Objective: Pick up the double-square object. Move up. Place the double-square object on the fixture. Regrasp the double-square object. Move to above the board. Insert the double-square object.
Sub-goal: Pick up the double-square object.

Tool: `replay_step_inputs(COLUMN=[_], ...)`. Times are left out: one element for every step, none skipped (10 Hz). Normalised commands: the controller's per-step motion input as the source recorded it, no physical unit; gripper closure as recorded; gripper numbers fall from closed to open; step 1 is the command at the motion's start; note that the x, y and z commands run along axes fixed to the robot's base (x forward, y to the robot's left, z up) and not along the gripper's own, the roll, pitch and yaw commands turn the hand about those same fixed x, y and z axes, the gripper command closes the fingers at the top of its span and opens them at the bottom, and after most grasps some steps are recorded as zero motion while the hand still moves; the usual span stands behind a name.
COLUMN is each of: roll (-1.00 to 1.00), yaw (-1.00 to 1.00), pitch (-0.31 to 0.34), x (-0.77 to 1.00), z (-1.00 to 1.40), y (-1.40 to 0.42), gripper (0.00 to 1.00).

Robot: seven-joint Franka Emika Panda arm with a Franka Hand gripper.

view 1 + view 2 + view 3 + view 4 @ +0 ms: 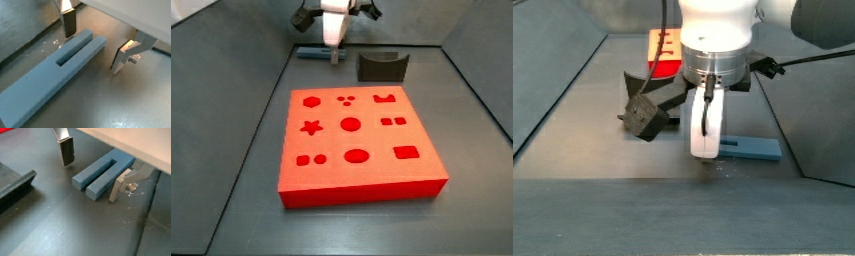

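In both wrist views the claw (pixel 93 47) (pixel 93 170) stands spread apart astride the double-square object (pixel 53 82) (pixel 103 175), which lies flat on the floor, fingers (pixel 68 24) not touching it. In a side view the fixture (pixel 381 67) sits beside the claw, beyond the board (pixel 358 150).

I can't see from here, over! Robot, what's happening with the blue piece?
Gripper open, low, fingers either side of the double-square object. Object flat on the floor, not gripped. Fixture beside it, empty. Nothing blocking.
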Motion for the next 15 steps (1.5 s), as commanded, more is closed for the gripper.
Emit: replay_step_inputs(roll=[-0.10,-0.14,-0.02,0.02,0.00,0.00,0.00,0.00,0.00,0.00,0.00,0.00,0.00,0.00,0.00], yaw=[0.00,-0.08,-0.07,0.00,0.00,0.00,0.00,0.00,0.00,0.00,0.00,0.00,0.00,0.00,0.00], pitch=[-0.011,0.000,0.000,-0.006,0.000,0.000,0.000,0.000,0.000,0.000,0.000,0.000,0.000,0.000,0.000], x=[-0.01,0.00,0.00,0.00,0.00,0.00,0.00,0.00,0.00,0.00,0.00,0.00,0.00,0.00,0.00], z=[-0.29,-0.09,0.00,0.00,0.00,0.00,0.00,0.00,0.00,0.00,0.00,0.00,0.00,0.00,0.00], y=[0.00,0.07,0.04,-0.03,0.00,0.00,0.00,0.00,0.00,0.00,0.00,0.00,0.00,0.00,0.00], gripper=[0.00,0.00,0.00,0.00,1.00,1.00,1.00,1.00,1.00,1.00,1.00,1.00,1.00,1.00,1.00])
